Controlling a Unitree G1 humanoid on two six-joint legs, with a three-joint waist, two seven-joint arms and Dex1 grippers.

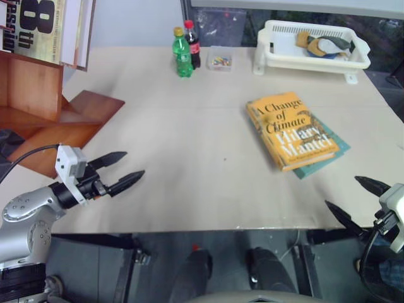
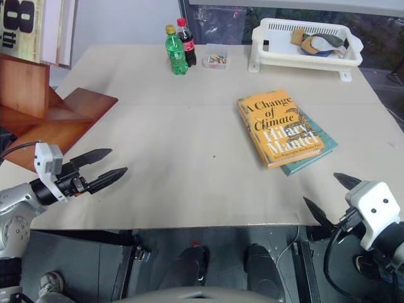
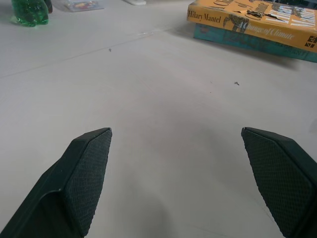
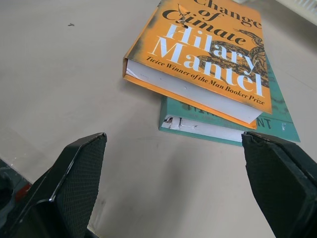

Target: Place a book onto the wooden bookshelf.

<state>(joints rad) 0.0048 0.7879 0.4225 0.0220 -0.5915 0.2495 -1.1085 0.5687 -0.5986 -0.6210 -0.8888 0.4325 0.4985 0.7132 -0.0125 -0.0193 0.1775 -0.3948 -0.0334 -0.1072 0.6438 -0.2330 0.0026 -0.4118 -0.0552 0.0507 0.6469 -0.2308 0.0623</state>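
The white slatted basket (image 1: 278, 39) at the far right corner of the desk (image 1: 189, 158) holds a few soft yellow, grey and dark items heaped together; what they are is hard to make out. Just beside the two bottles at the far edge, a green one (image 1: 182, 53) and a dark cola one with a red cap (image 1: 192, 44), stands a small clear box (image 1: 219, 59) with tiny coloured bits inside, too small to tell apart. The book (image 1: 290, 130), thick and orange-yellow, lies flat on the right half of the desk, resting on top of a thinner teal book (image 4: 230, 130) whose cover is mostly hidden under it, only its near edge and one side strip showing. The wooden bookshelf (image 1: 38, 110) sits at the left edge of the desk and is cut off by the picture's border; its open compartments that can be seen are bare boards, and a cream book with a big black "8" (image 1: 39, 26) stands upright on it, also cut off at the top. The left gripper (image 1: 123, 170) hangs over the near left edge with its two black fingers apart and nothing between them. The right gripper (image 2: 329, 199) hangs off the near right corner, fingers spread wide, holding nothing, well apart from the book.
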